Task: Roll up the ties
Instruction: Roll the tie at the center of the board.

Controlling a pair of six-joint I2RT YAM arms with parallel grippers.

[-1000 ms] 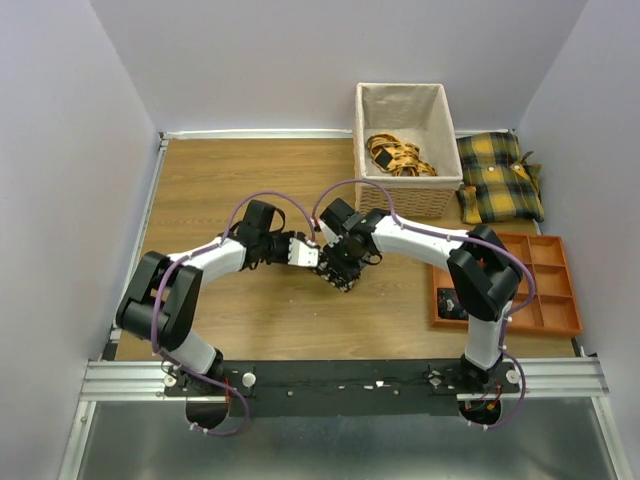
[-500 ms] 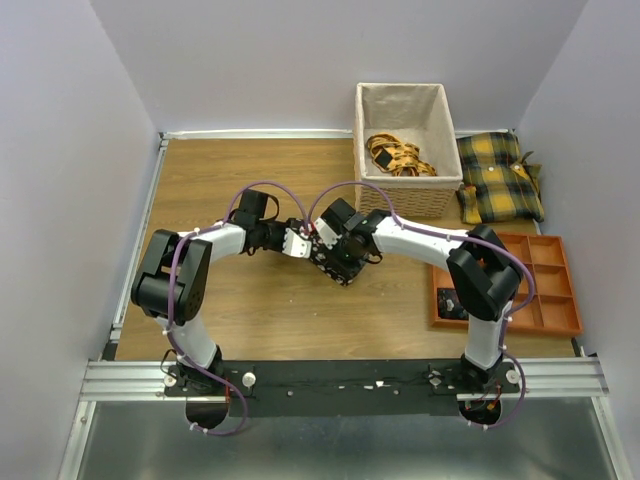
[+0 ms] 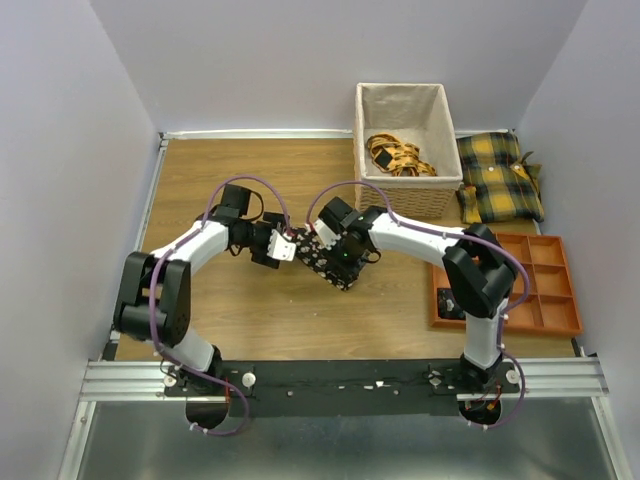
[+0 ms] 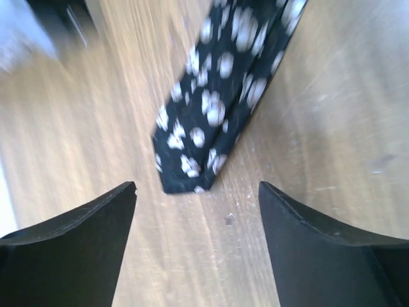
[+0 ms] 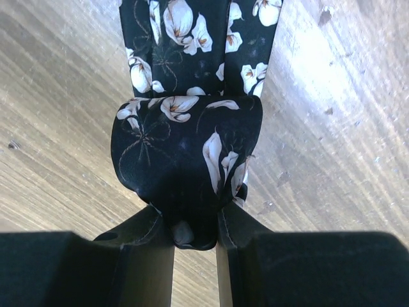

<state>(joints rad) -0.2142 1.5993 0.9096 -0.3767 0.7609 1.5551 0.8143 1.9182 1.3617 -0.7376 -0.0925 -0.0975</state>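
One black tie (image 5: 185,144) with white flowers lies on the wooden table, partly rolled into a coil. My right gripper (image 5: 195,231) is shut on the coil's near edge, and the flat strip runs away from it. In the top view the right gripper (image 3: 338,266) sits over the tie (image 3: 312,256) at the table's middle. The tie's pointed end (image 4: 201,121) lies flat on the wood just ahead of my left gripper (image 4: 197,199), which is open with nothing between its fingers. The left gripper (image 3: 284,247) stands just left of the tie.
A wicker basket (image 3: 444,190) at the back right holds orange-yellow patterned strips (image 3: 398,156). Yellow-and-black plaid cushions (image 3: 498,176) lie to its right. An orange compartment tray (image 3: 545,290) sits by the right arm, with a dark item in its near-left cell (image 3: 449,300).
My left gripper has opened, let go of the tie's end and drawn back to the left. The right gripper keeps its hold on the coil, almost unmoved.
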